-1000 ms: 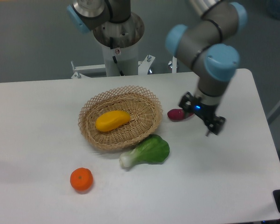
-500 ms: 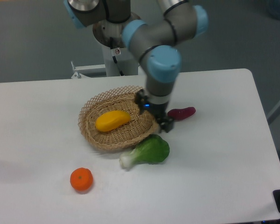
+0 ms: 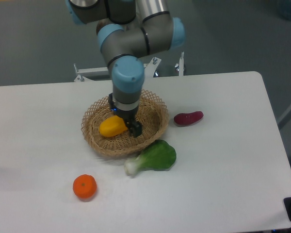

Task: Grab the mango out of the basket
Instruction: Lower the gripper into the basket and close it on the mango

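Observation:
The yellow-orange mango (image 3: 110, 127) lies inside the round tan wicker basket (image 3: 95, 138) at the table's middle. My gripper (image 3: 130, 127) hangs low over the basket, right above the mango's right end, which it hides. Its dark fingers point down into the basket beside the fruit. From this angle the frame does not show whether the fingers are open or shut, or whether they touch the mango.
A green bok choy (image 3: 153, 157) lies against the basket's front right rim. To the right of the basket rests a purple-red sweet potato (image 3: 188, 117). An orange tangerine (image 3: 84, 187) sits at front left. The arm's base column (image 3: 123, 53) stands behind the basket.
The arm has swung left, from beside the sweet potato, across the basket's right rim, to above the mango. The sweet potato is uncovered. No object has moved.

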{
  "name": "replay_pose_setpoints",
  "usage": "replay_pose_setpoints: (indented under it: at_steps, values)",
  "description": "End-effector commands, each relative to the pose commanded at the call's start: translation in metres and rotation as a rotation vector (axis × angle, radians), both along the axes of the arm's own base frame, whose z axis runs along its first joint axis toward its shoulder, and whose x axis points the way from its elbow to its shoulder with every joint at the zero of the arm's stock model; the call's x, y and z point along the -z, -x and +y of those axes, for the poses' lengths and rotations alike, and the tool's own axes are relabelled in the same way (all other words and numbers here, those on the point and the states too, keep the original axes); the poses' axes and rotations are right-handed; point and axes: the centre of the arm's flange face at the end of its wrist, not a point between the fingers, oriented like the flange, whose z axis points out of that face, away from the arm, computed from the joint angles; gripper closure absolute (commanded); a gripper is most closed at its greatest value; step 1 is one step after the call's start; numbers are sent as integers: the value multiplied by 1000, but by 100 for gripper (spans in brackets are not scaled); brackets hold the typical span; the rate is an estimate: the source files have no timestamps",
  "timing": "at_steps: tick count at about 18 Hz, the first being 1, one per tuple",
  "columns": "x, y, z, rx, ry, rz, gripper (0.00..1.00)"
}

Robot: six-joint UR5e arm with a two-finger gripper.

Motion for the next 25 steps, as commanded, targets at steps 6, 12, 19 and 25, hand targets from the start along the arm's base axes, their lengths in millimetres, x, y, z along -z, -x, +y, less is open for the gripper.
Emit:
replay_pose_setpoints:
  at_steps: [6, 12, 19, 25]
  values:
    - [19, -15, 6, -10, 30, -8, 0]
    - [37, -38, 23, -41, 41, 4, 0]
    - [38, -44, 26, -61, 45, 5, 28]
    - [18, -33, 33, -64, 17, 21, 56]
